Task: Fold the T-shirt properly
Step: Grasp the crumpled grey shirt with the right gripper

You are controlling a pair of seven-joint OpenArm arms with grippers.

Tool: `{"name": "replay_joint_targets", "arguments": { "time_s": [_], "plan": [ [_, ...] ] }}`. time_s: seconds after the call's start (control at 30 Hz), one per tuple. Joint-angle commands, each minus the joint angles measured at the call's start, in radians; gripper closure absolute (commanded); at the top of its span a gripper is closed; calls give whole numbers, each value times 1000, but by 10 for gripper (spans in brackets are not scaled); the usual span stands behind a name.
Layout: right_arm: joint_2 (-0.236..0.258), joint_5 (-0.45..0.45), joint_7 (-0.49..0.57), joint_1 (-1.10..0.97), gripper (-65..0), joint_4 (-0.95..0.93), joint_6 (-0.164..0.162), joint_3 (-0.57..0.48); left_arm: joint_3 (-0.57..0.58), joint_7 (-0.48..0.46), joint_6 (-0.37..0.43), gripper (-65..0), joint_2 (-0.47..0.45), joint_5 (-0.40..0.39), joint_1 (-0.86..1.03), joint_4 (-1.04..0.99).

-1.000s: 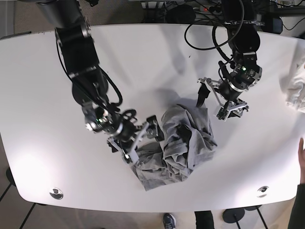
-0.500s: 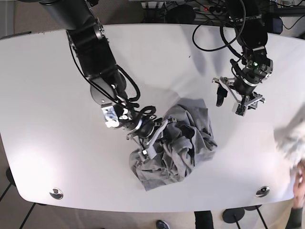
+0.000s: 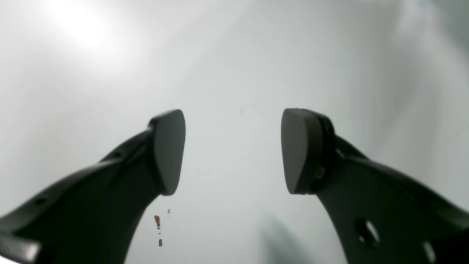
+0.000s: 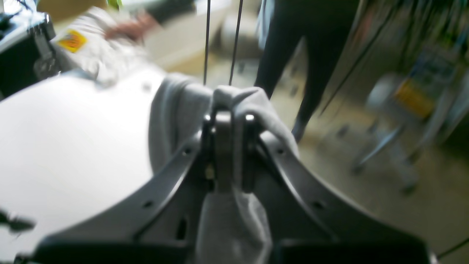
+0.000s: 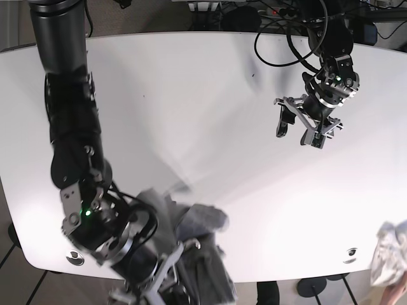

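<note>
T-shirt (image 5: 191,248) overhanging white table (image 5: 191,89), blurred room

— Crumpled grey cotton T-shirt (image 5: 191,248): where?
— Held up above the near edge of the white table, on the base view's lower left, partly hanging past the rim.
— Flat or folded?
— Neither; hanging in loose wrinkles, blurred in places. In the right wrist view (image 4: 234,110), one fold pinched and draped upward, cloth hanging below.
— Colour even?
— Plain light grey throughout.

left claw (image 3: 233,150): jaws spread, empty | right claw (image 4: 224,128): clamped on grey T-shirt (image 4: 176,121), near table's front edge
</note>
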Motion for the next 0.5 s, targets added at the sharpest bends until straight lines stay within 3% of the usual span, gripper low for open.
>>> {"name": "replay_joint_targets", "arguments": {
  "time_s": [0.03, 0.2, 0.3, 0.5],
  "plan": [
    [-8, 12, 9, 118, -21, 70, 2, 11, -2, -26, 0, -374, -6, -19, -14, 20],
    [-14, 14, -28, 222, -21, 90, 2, 9, 0, -26, 0, -374, -3, -20, -18, 49],
    [-51, 51, -31, 174, -21, 87, 2, 6, 0, -26, 0, -374, -2, -20, -19, 77],
    [-45, 138, -31, 39, -21, 89, 2, 6, 0, -27, 0, -374, 31, -20, -57, 83]
  ]
}}
